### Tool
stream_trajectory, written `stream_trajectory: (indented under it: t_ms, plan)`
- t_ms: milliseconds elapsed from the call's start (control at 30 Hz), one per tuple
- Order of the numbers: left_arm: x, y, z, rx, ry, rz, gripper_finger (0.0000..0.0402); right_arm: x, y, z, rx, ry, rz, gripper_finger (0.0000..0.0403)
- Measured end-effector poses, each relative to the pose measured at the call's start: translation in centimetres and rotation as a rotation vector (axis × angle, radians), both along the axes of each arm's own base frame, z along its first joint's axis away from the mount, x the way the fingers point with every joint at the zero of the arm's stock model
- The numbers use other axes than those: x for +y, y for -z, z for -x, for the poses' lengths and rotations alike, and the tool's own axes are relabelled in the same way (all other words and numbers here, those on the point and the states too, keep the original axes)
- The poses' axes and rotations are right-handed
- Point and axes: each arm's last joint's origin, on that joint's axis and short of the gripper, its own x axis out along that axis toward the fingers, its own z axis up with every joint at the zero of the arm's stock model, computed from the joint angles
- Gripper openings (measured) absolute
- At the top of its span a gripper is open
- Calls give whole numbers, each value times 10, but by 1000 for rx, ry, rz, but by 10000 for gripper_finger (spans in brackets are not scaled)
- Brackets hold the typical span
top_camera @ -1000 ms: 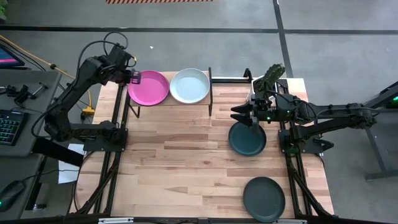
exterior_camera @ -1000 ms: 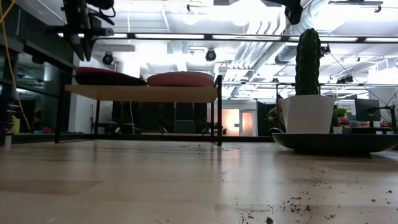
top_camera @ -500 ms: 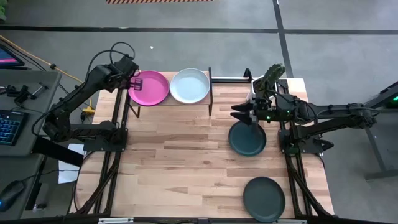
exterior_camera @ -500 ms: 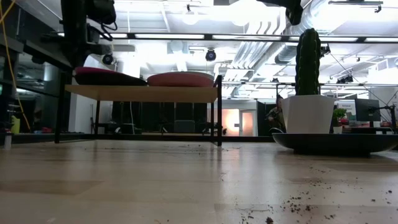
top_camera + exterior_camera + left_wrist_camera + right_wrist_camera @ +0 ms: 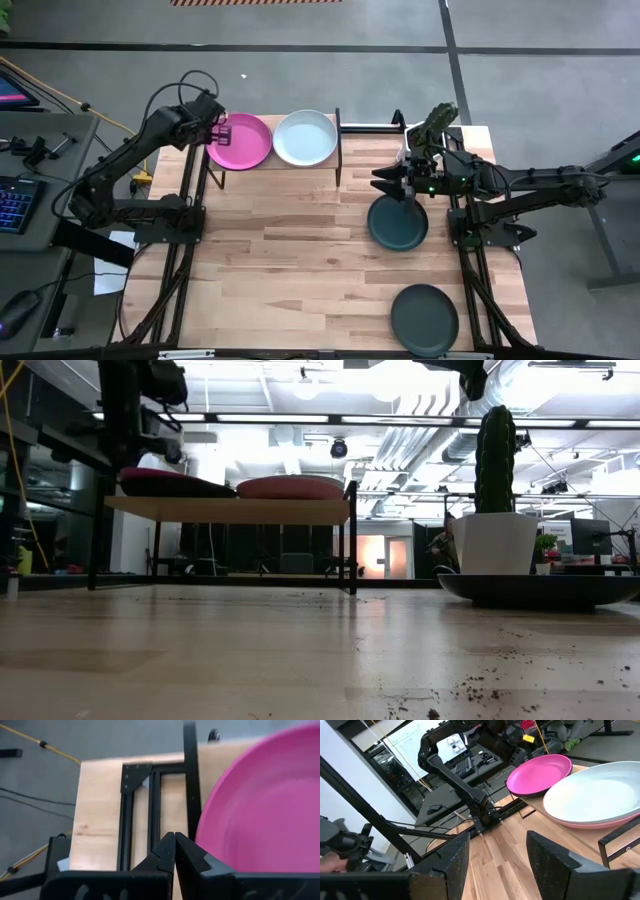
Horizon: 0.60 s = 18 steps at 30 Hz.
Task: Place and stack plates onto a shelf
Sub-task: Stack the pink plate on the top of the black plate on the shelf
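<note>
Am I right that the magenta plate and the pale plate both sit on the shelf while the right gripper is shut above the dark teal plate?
Not quite: the right wrist view shows the right gripper open. The magenta plate and pale plate do sit on the shelf, and it does hover above the dark teal plate.

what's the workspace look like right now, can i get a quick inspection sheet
surface: wooden tabletop, dark crumbs scattered on it in the low view.
job's things: shelf carries a magenta plate over a dark one, and a pale mint-white plate over a pink one; dark teal plate and dark grey-green plate lie on the table.
clutter: cactus in a white pot.
grippers: left gripper shut, at the magenta plate's rim; right gripper open, above the teal plate's far edge.
cables: yellow cable on the floor.
surroundings: keyboard on a side desk.
</note>
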Motion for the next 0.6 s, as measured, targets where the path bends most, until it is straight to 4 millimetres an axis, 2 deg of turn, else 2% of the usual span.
stream_trajectory:
  t_ms: [167, 600]
  plan:
    - [-2, 14, 0, 23, -3, 31, 0, 0, 0, 0, 0, 0, 0, 179]
    - [-1, 11, -6, 8, -6, -51, 0, 0, 0, 0, -1, 0, -7, 179]
